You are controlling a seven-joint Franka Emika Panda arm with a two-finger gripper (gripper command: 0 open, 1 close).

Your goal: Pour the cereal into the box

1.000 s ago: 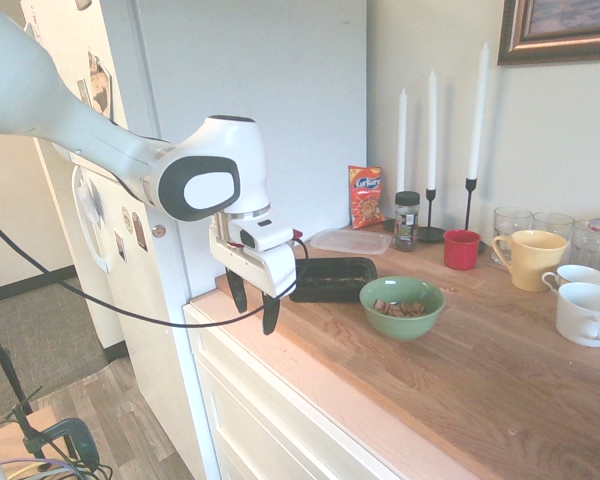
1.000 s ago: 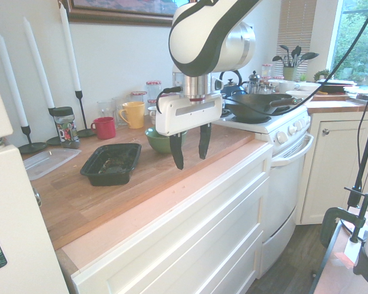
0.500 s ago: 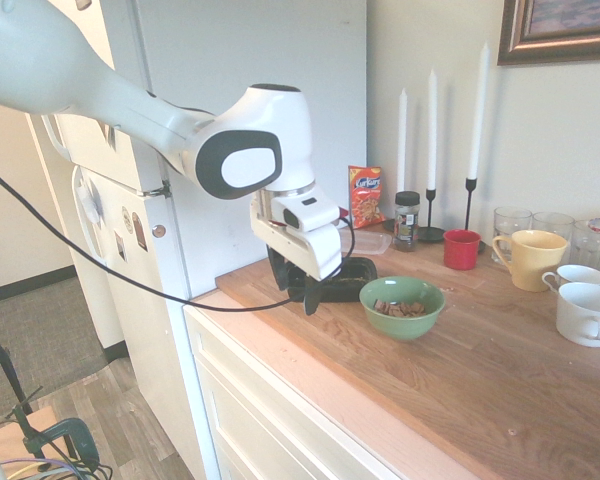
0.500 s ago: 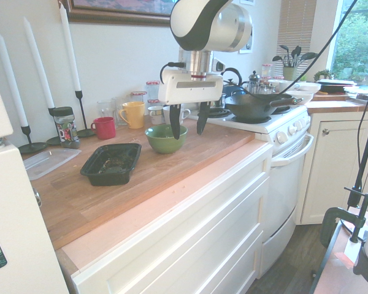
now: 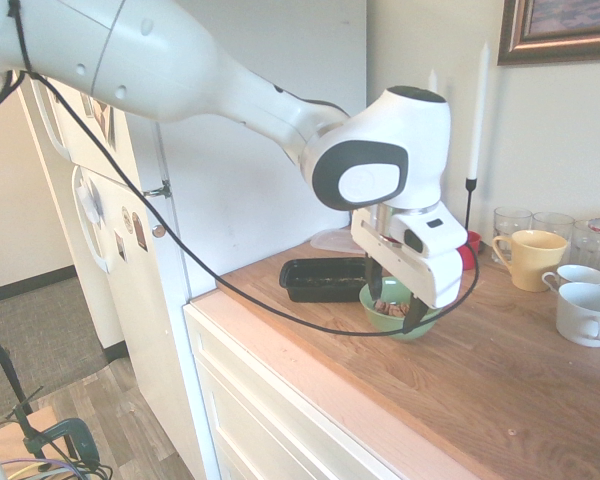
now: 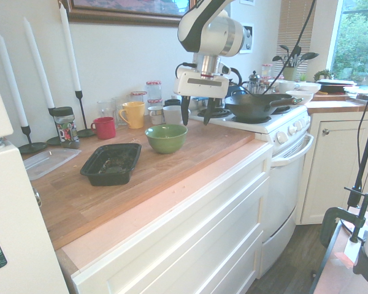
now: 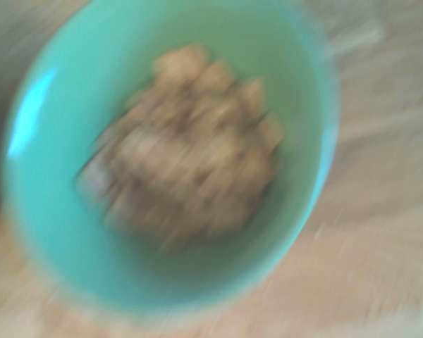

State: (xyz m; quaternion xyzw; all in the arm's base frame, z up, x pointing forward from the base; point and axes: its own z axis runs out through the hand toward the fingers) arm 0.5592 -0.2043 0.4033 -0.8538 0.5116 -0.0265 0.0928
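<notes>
Cereal (image 7: 190, 148): light-brown heap, blurred in wrist view, lying in green bowl (image 6: 166, 138) on wooden desk (image 6: 190, 156). Box (image 6: 111, 163): black tray, empty side up, just left of bowl in second exterior view, not touching it; long axis runs diagonally across desk. End effector (image 6: 195, 114): fingers spread wide, pointing down, holding nothing, touching nothing, above bowl. Yellow mug (image 6: 132, 114) and red cup (image 6: 103, 127) stand behind, near wall.
</notes>
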